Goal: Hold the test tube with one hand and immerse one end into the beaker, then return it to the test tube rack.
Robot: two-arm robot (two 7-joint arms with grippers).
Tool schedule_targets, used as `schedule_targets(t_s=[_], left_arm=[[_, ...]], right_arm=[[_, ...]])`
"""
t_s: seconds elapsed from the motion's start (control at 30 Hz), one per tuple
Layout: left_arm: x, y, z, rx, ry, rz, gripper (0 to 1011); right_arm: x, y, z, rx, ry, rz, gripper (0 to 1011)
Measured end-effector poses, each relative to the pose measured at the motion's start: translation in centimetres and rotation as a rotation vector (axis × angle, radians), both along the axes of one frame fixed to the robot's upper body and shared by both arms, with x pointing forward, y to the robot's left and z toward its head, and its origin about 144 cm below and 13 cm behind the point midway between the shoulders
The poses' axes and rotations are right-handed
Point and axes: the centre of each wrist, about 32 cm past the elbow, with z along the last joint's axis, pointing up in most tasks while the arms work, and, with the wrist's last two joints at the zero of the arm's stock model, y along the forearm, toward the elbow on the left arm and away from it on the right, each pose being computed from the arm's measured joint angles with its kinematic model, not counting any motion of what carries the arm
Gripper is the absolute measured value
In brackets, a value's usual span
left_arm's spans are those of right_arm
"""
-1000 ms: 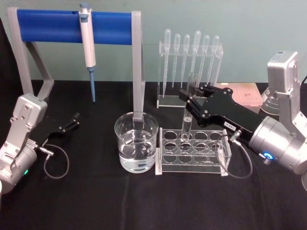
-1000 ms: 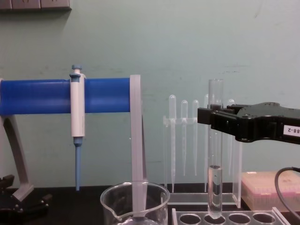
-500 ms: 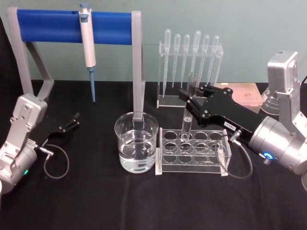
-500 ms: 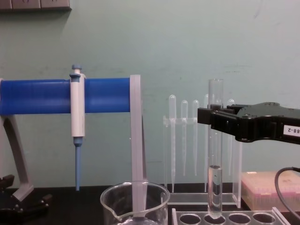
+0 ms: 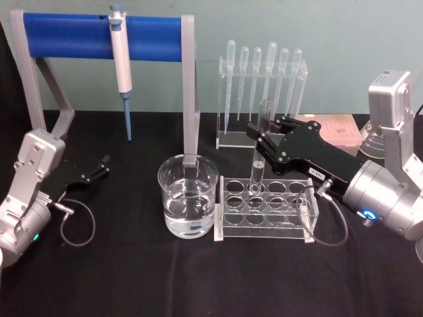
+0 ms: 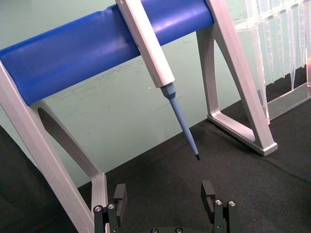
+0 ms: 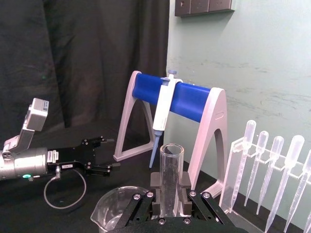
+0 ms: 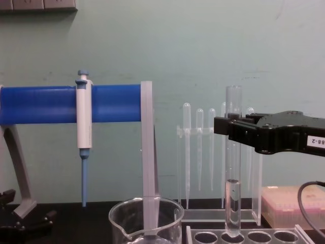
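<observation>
The test tube [image 5: 256, 173] is upright, a little liquid in its lower part, with its round end at the mouth of a back-row hole of the clear rack [image 5: 291, 221]. My right gripper [image 5: 260, 136] is shut on the tube's upper part. In the chest view the tube [image 8: 232, 203] hangs below that gripper [image 8: 232, 131]. The right wrist view has the tube's rim [image 7: 170, 170] sticking up between the fingers [image 7: 155, 206]. The beaker [image 5: 188, 198], holding water, stands just left of the rack. My left gripper [image 5: 99, 168] rests open at the table's left side, far from both.
A white-and-blue pipettor [image 5: 119, 59] hangs on a blue-barred stand [image 5: 66, 30] whose right leg rises directly behind the beaker. Several plastic pipettes [image 5: 261, 79] hang in a clear holder behind the rack. A pink box [image 5: 338, 130] sits at the back right.
</observation>
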Motion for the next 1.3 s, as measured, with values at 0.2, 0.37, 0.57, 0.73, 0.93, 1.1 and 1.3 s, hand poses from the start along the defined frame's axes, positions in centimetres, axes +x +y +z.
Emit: schedule_targets(t_s=[0.2,0.37,0.57,0.73,0.93,1.1,1.3], left_arm=[[0.00,0.00,0.00,0.000,0.000,0.000,1000],[0.00,0.00,0.00,0.000,0.000,0.000,1000],[0.00,0.00,0.00,0.000,0.000,0.000,1000],[0.00,0.00,0.00,0.000,0.000,0.000,1000],[0.00,0.00,0.00,0.000,0.000,0.000,1000],[0.00,0.00,0.00,0.000,0.000,0.000,1000],[0.00,0.00,0.00,0.000,0.000,0.000,1000]], right_arm=[[0.00,0.00,0.00,0.000,0.000,0.000,235],[0.00,0.00,0.00,0.000,0.000,0.000,235],[0.00,0.00,0.00,0.000,0.000,0.000,236],[0.00,0.00,0.00,0.000,0.000,0.000,235],[0.00,0.00,0.00,0.000,0.000,0.000,235],[0.00,0.00,0.00,0.000,0.000,0.000,235],[-0.22,-0.04,0.73,0.000,-0.013,0.004,236]])
